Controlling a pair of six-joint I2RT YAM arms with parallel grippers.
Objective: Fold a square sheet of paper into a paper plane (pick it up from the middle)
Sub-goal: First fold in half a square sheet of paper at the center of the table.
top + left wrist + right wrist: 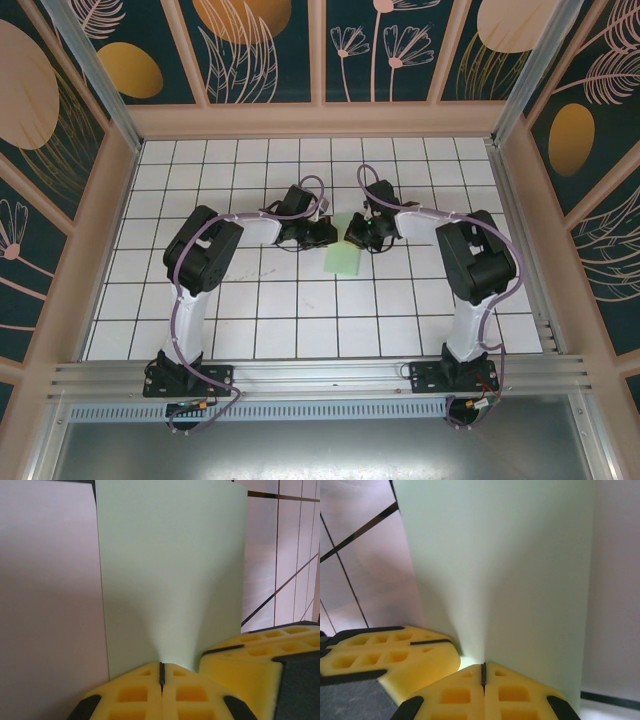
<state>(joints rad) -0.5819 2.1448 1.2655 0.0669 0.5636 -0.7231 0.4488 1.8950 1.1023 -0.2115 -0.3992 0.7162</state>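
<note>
The left pincer and right pincer each clamp the middle of the square sheet of paper, middle of the desk. Risks: pulling apart tears it; an uneven lift skews the fold; the thin paper slips.

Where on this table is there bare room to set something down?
Free: far tile rows along the back wall; near rows between left arm and right arm. Crowded at centre, where left gripper and right gripper pinch the sheet.
</note>
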